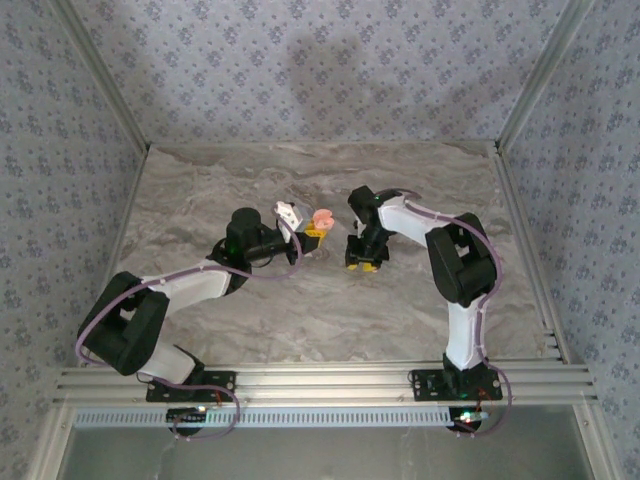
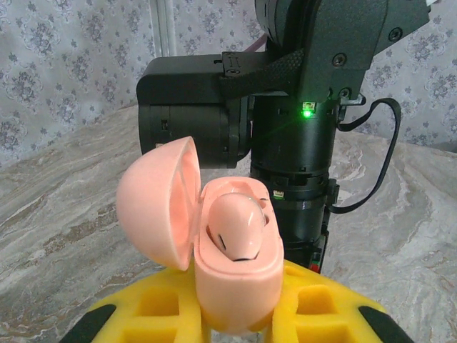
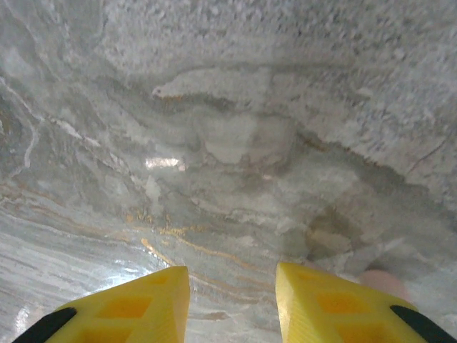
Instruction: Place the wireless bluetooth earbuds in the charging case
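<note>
A: Fingers of the left gripper (image 2: 235,314) are clamped on the charging case (image 2: 235,275), yes?
B: Yes. The case stands upright between them, its lid (image 2: 153,204) open toward nine o'clock, and one pink earbud (image 2: 239,232) sits inside.
A: And the right gripper (image 3: 232,304)?
B: Its fingers (image 3: 136,307) stand apart with nothing between them, above the bare table (image 3: 228,143). A small pink shape (image 3: 382,281) peeks out at four o'clock, beside one finger. I think it is the second earbud, but it is half hidden.
A: How to pick it well?
B: I would shift toward four o'clock until the shape is centred between the pads, then lower and close gently. Such a small smooth thing may slip out.
</note>
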You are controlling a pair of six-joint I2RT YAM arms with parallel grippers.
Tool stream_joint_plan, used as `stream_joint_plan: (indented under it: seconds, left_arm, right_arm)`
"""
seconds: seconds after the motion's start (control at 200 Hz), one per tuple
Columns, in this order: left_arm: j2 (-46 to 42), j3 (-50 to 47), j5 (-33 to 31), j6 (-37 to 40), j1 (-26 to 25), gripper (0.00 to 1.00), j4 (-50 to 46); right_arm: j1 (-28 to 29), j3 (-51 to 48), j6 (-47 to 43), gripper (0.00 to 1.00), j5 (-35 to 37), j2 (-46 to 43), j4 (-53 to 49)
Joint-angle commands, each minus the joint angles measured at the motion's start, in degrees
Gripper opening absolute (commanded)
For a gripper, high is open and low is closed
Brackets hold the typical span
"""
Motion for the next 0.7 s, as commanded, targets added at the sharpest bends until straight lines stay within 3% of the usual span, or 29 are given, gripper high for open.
stream_joint_plan:
  seconds: [0.0,0.51,0.7]
  left_arm:
    - [-1.5,1.5,0.6,0.6,-0.1,0.05,0.3]
    - [-2.3,1.2,0.8,0.8,-0.2,0.05,-0.1]
    - [-2.4,1.2,0.7,0.9,-0.2,0.05,-0.1]
  right_arm:
    - [0.5,-0.4,-0.3,0.38,0.3,-2.6,-4.2]
    - [-1.2,-2.7,8.2,0.43,2.9,-10.5,-8.4]
    - [-2.4,-7.2,12.3,0.45,1.1,-11.8,-5.3]
